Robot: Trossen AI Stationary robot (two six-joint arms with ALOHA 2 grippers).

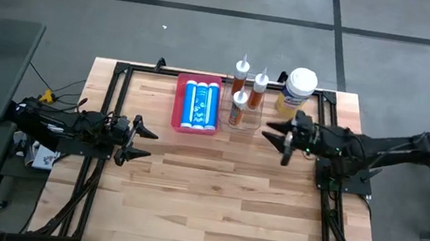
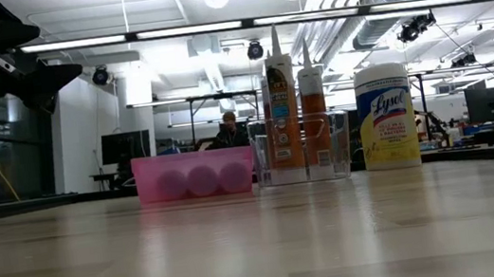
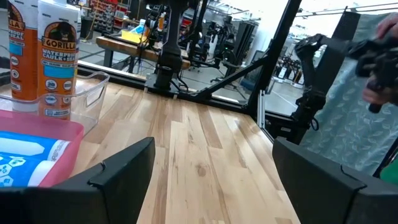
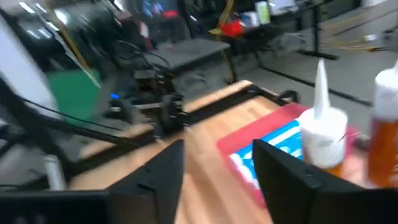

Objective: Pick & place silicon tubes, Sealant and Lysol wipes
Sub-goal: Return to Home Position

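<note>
1. The Lysol wipes (image 1: 298, 91) stood upright on the tabletop (image 1: 213, 195), just beside the clear bin (image 1: 253, 122) and outside any container. Whether that was their final spot could not be told.
2. Three orange sealant cartridges (image 1: 240, 100) stood nozzle-up inside the clear bin, so that part looked done. The silicone tubes (image 1: 198, 106) lay side by side in the pink tray (image 1: 178, 104), also apparently placed.
3. With nothing loose elsewhere, the job seemed at or near its end; at most the wipes were left to move.
4. The wipes were a squat, smooth plastic cylinder with a white domed lid and a yellow printed label, much wider than the cartridges.
5. The cartridges were slim rigid cylinders with glossy orange labels and white tapered nozzles.
6. The bin was hard, see-through plastic with rounded corners. The tray was a shallow rectangle of translucent pink plastic. The tubes were white with blue print.
7. The right arm (image 1: 361, 146) reached in from its side, its jaws open and empty, near the bin and wipes but touching neither.
8. The left arm (image 1: 73, 125) was held raised at the left edge, well apart from the tray, its jaws open and empty too.
9. The tabletop was pale wood in glued strips, framed by black rails.
</note>
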